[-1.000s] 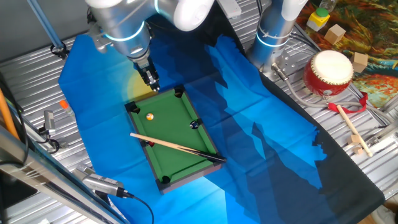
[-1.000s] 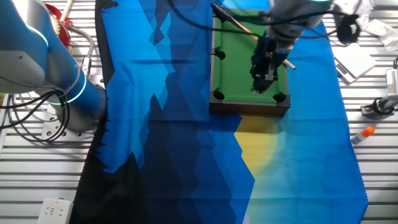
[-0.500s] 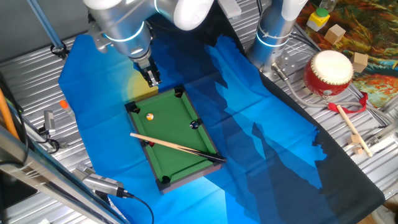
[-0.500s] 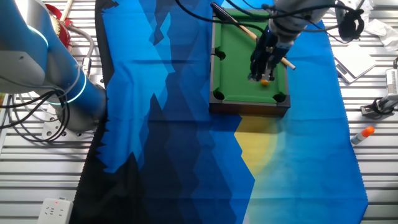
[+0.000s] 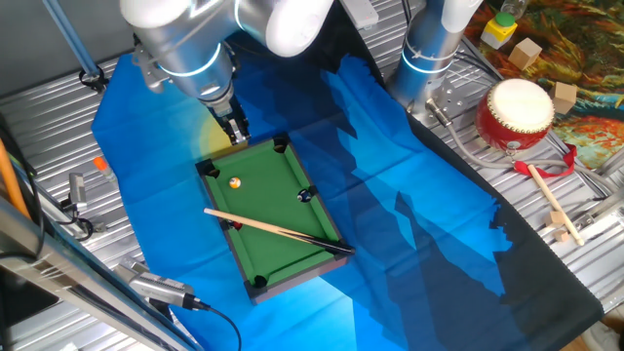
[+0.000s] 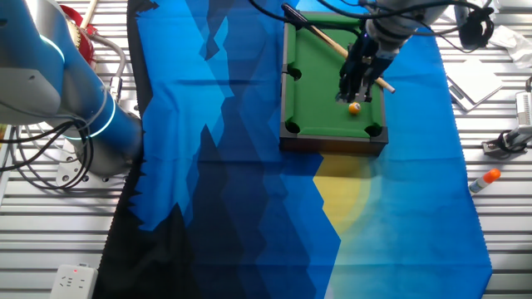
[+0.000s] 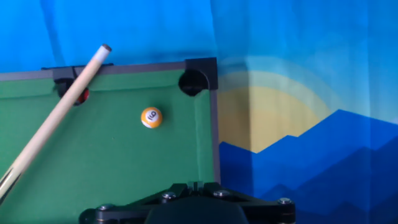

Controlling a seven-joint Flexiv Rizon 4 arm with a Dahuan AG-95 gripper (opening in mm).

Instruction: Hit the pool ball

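Observation:
The pool ball [image 5: 235, 182] is a tiny orange-yellow ball with a pale spot. It lies on the green felt of the mini pool table [image 5: 283, 234], near one end. It also shows in the other fixed view [image 6: 355, 108] and in the hand view [image 7: 151, 117]. The wooden cue stick [image 5: 278, 230] lies slantwise across the table, free of the gripper. My gripper [image 5: 237, 135] hangs above the table's end by a corner pocket [image 7: 193, 81], shut and empty. It is a little above and short of the ball [image 6: 347, 93]; only its tip shows in the hand view [image 7: 196, 185].
A tiny red ball [image 7: 83, 96] sits in the side pocket under the cue's tip. A blue cloth [image 5: 409, 224] covers the table. A red drum [image 5: 517, 115], wooden blocks [image 5: 527, 53] and a second arm's base [image 5: 427, 58] stand at the right.
In the other fixed view the gripper has drawn back from over the ball, which now shows clear of the fingers. The ball and cue have not moved.

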